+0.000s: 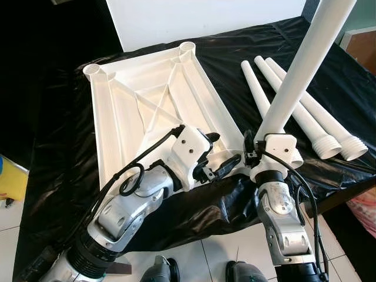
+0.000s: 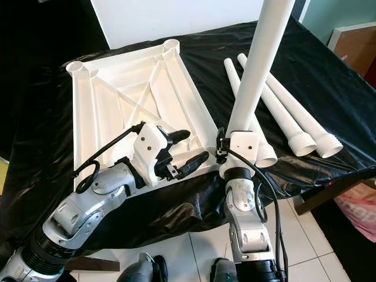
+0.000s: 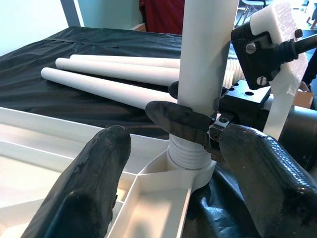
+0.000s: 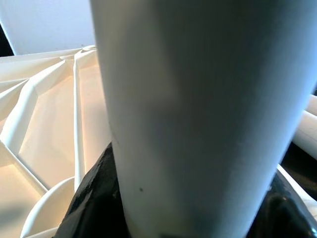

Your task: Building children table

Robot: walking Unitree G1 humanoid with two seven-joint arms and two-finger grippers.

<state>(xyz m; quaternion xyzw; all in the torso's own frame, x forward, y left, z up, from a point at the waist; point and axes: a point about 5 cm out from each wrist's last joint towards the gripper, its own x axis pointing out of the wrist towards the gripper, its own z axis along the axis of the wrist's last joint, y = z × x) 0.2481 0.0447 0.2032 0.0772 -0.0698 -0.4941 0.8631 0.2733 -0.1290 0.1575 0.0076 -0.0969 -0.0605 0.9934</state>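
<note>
One white table leg point(image 1: 299, 64), upright with a slight lean, threaded end seated in the near right corner socket point(image 3: 190, 166) of the tabletop; threads still visible above the socket rim, so judged not fully screwed home.
Tabletop point(image 1: 150, 100): white, ribbed underside up, on black sheeting point(image 1: 53, 153) over a work surface.
Right gripper point(image 3: 198, 124): fingers closed around the leg just above the threads.
Left gripper point(image 1: 220, 154): fingers spread apart, holding nothing, over the tabletop's near edge beside the socket.
Three spare legs point(image 1: 311, 120): lying side by side on the sheeting, to the right, just beside the upright leg.
Risks: leaning leg may cross-thread or jam; releasing early may let it topple onto the spares; unbraced tabletop may slide on the slick sheeting toward the near edge.
</note>
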